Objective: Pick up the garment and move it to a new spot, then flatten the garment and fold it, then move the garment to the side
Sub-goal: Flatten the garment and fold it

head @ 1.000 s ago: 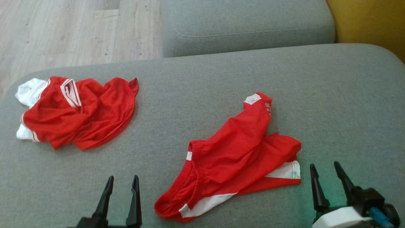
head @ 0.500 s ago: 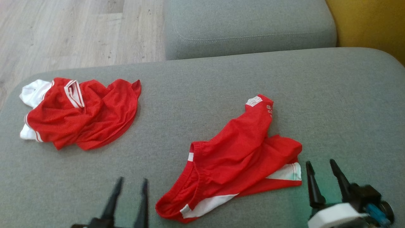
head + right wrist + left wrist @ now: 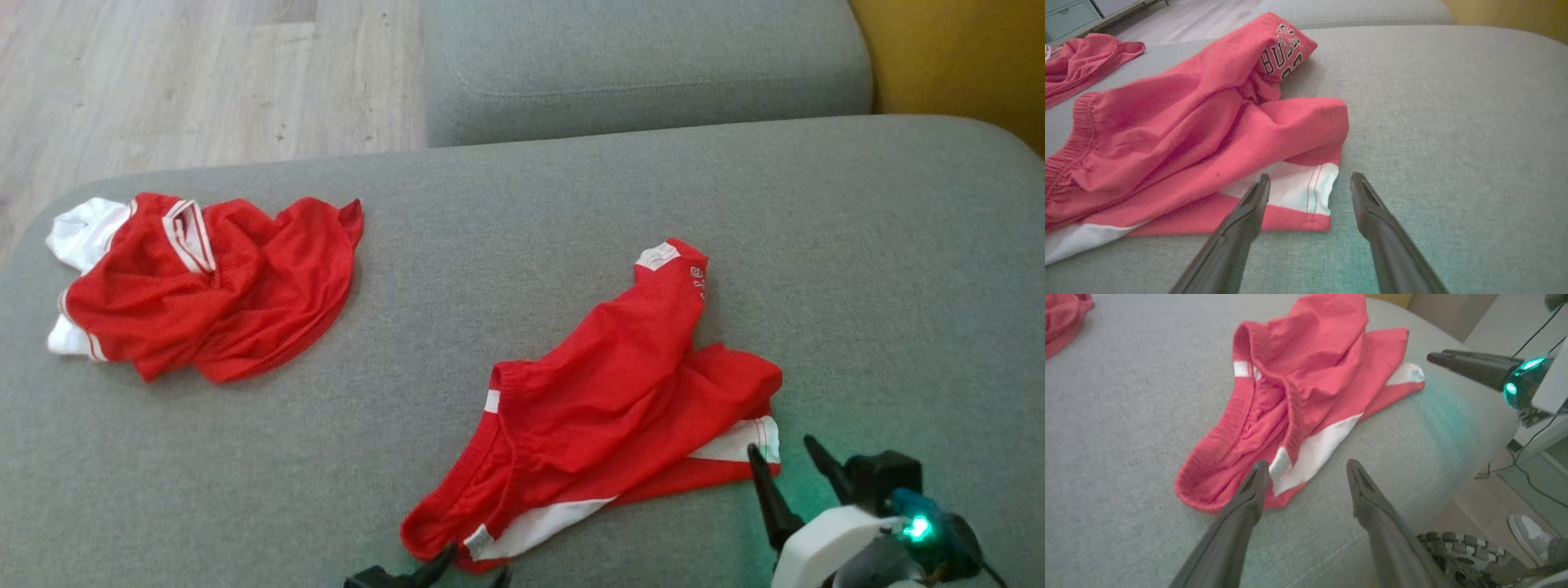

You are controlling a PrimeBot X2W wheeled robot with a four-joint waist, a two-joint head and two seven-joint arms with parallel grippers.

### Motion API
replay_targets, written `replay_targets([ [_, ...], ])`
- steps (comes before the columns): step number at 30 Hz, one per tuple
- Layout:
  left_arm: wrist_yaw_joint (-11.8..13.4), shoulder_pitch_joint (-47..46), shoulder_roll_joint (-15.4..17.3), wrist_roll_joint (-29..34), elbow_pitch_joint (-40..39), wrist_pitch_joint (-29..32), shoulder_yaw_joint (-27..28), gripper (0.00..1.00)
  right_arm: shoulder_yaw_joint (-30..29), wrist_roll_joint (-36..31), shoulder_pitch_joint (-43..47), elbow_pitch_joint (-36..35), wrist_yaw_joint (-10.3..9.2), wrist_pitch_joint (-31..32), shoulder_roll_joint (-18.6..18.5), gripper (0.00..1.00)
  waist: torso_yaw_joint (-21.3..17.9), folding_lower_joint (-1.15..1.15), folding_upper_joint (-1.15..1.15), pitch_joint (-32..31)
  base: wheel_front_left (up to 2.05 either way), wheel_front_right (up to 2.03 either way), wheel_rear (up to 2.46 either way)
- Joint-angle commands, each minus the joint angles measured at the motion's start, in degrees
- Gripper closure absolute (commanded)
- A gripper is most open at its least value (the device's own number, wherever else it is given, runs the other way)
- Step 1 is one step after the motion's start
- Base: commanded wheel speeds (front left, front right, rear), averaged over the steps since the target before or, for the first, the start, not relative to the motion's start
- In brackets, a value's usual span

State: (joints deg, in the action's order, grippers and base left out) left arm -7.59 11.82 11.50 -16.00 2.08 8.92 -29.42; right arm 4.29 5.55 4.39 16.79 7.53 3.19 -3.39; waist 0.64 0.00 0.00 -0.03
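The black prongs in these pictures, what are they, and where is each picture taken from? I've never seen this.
They are the fingers of a two-armed robot. One picture comes from a camera on its head, looking down; the other two come from a camera on each wrist, looking along that arm's fingers. On the grey sofa cushion lie crumpled red shorts with white panels, and to their left a second red garment. The left gripper is open at the shorts' waistband end, the right gripper open at a leg hem. Nothing is held.
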Motion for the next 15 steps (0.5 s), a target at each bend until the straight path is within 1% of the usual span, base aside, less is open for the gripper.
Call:
replay_targets([
  [1, 0.1, -2.6, 1.1, -0.4, -1.2, 0.5, 1.1, 0.0, 1.9, 0.0, -0.9, -1.5, -0.04, 0.4, -0.8, 0.0, -0.3, 0.0, 0.0, 0.4, 0.0, 0.0, 0.0],
  [6, 0.1, -4.5, 2.0, -1.0, 0.2, 0.4, 0.7, 0.0, 2.4, 0.3, -1.5, -1.0, -0.04, 1.8, -0.5, 0.0, -1.2, 0.0, 0.0, 0.9, 0.0, 0.0, 0.0],
  [15, 0.1, -7.3, 2.3, -1.3, 2.2, 0.5, 0.1, 0.0, 3.5, 0.4, -3.2, 0.6, -0.04, 2.6, -0.1, 0.0, -2.5, 0.0, 0.0, 2.4, 0.0, 0.0, 0.0],
])
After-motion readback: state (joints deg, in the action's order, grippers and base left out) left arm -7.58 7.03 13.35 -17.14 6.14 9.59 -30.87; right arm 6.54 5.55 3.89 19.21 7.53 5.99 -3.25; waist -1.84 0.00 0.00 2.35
